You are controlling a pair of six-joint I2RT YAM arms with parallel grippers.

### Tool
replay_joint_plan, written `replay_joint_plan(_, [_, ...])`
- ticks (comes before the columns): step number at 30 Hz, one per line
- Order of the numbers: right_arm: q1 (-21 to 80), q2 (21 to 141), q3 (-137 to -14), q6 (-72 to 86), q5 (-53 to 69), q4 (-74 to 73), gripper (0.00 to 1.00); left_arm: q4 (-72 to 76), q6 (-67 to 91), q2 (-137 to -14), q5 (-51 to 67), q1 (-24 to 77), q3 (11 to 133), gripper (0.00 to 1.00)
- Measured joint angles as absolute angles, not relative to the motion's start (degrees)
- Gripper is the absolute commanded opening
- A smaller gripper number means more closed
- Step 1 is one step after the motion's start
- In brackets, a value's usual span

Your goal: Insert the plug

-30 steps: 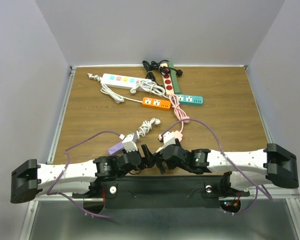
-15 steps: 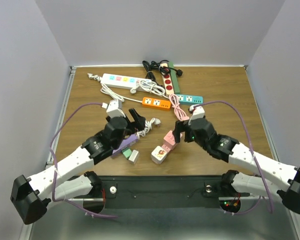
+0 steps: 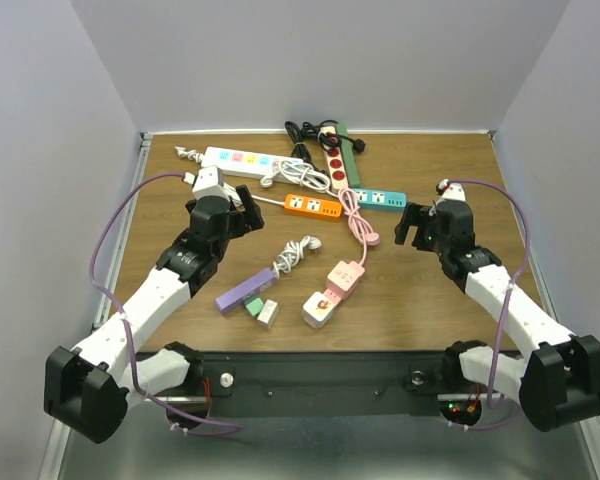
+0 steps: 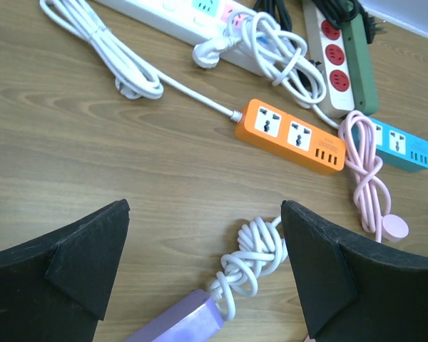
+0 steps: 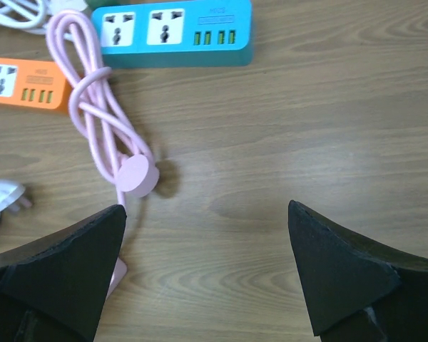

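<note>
Wooden tabletop [image 3: 460, 180]: pink plug [image 5: 137, 174] lying loose at centre, near teal power strip [image 5: 175, 32]. Left fingers [image 4: 78, 271] spread, empty, near orange power strip [image 4: 289, 135]. Right fingers [image 5: 64, 271] spread, empty, near pink plug.

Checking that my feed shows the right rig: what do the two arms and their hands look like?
The left arm and right arm have white shells with black joints. A thin purple cable loops along each one. The left hand and right hand are black, with broad wedge-shaped fingers.
</note>
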State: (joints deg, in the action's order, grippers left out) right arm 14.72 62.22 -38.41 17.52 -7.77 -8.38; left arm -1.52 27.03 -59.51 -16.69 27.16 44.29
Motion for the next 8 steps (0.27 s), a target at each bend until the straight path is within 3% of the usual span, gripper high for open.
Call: replay_joint_plan(8, [7.64,61.87,-38.85,16.78,-1.98,-7.68,1.00,-2.48,24.03,-59.42,-18.65,26.83,46.98,0.99])
